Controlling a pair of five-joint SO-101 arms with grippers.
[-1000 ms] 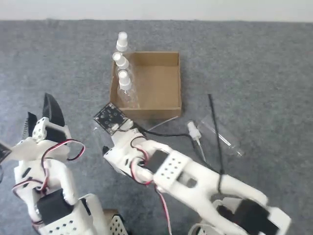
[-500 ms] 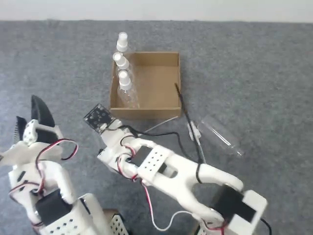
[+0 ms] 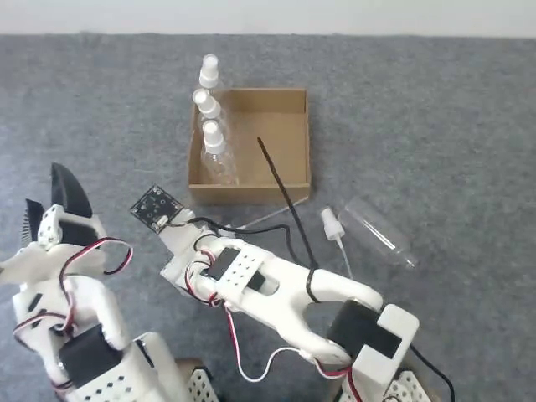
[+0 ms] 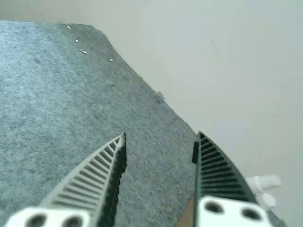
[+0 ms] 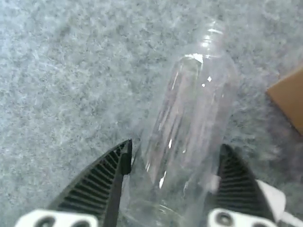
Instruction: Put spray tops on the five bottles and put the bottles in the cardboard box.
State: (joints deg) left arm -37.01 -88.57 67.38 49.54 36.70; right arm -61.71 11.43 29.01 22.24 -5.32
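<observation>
Right wrist view has a clear, uncapped bottle [image 5: 189, 123] lying on its side on the grey tabletop [image 5: 57, 56], just off a corner of the cardboard box [image 5: 289, 97], its open neck pointing away from the wrist. The right hand [image 5: 176, 145] is spread with 1 finger on each side of the bottle's body. It sits low around the body, with a sliver of carpet showing beside 1 finger, so I read it as still closing on the bottle.

In the high view, 3 capped bottles [image 3: 214, 142] stand in a row along the box wall on the left arm's side; whether the farthest 1 stands inside the box I cannot tell. A second uncapped bottle [image 3: 378, 230] lies on the tabletop off the opposite side of the box, with a loose spray top [image 3: 332, 224] between it and the box. The left hand [image 4: 161, 142] hangs released and empty, well apart from the box, on the side where the capped row stands.

The step in hand looks like the pickup of the 4th bottle, with 3 of 5 apparently done. The next move calls for a gentle, centred squeeze on the body, since thin clear plastic may dent or slip out sideways. The bottle then needs lifting with its neck presented clear of the box, and the spray top must be fetched from beside the box.
</observation>
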